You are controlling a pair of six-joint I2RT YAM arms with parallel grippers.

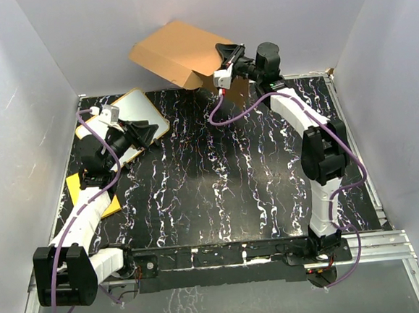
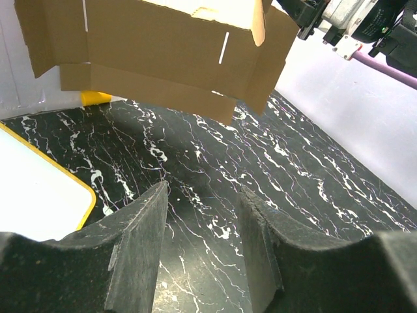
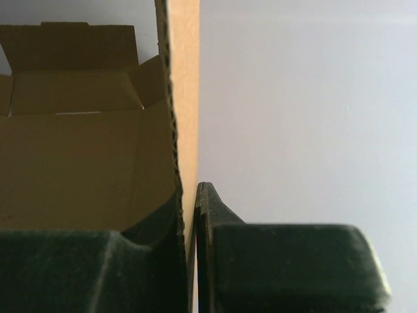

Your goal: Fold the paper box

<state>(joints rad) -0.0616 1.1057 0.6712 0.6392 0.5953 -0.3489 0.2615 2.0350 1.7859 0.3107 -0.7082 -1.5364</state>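
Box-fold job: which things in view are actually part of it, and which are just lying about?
In the job:
- paper box, lifted off the table
- right gripper, clamped on one box wall
- left gripper, open, holding nothing

Lying about:
- white board with orange rim, far left of the table
- yellow sheet, flat beside the left arm

This looks like a robotics lab test cell rather than a home or shop. Plain white panels (image 1: 17, 106) wall in a black marble-patterned worktop (image 1: 219, 192) on three sides, with no furniture or decoration. Two robot arms, the left (image 1: 84, 217) and the right (image 1: 318, 155), are bolted to a metal rail (image 1: 239, 254) at the near edge, with purple cables (image 1: 238, 111) running loose along them. The only goods are bare props: a paper box (image 1: 180, 54), a white board (image 1: 137, 111) and a yellow sheet (image 1: 81, 185).
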